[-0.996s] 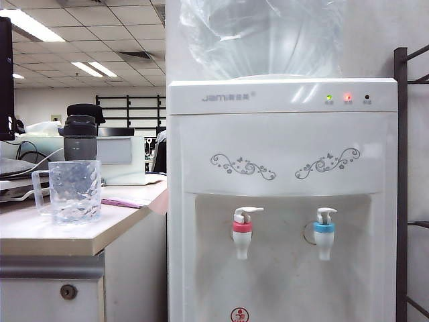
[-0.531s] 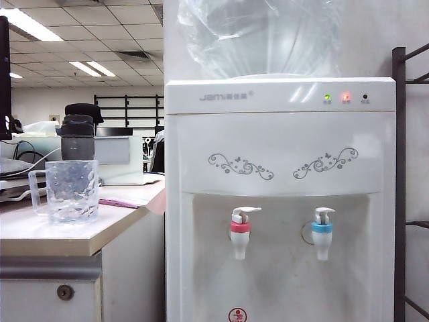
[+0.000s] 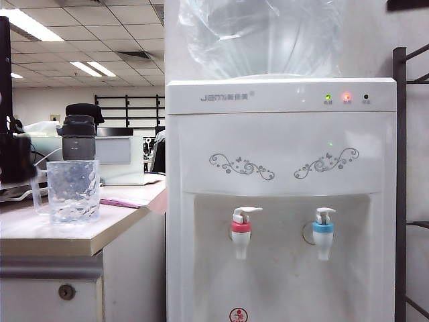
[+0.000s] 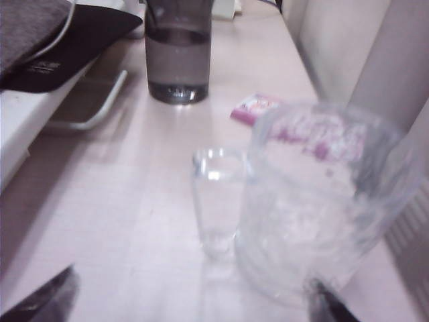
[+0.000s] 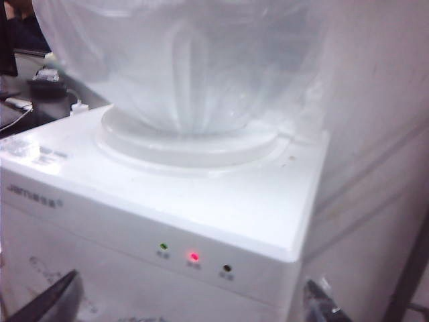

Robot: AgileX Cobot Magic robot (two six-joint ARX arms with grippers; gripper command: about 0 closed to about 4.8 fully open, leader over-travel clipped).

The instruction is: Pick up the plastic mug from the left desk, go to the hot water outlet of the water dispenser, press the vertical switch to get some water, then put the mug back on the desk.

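Left pincer [image 4: 191, 305] hangs open just short of the plastic mug [image 4: 315, 208], which stands ungrasped on the bench [image 3: 67, 235]; right pincer [image 5: 191, 305], open too, hovers above the water dispenser [image 5: 201, 201], so all 4 steps remain

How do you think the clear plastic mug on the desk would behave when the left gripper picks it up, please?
The plastic mug looks empty and thin-walled, so probably light and somewhat flexible under a squeeze. Its dimpled walls may help grip, though glossy plastic could still slip. The open left gripper faces its thin handle, which might twist if grasped alone.
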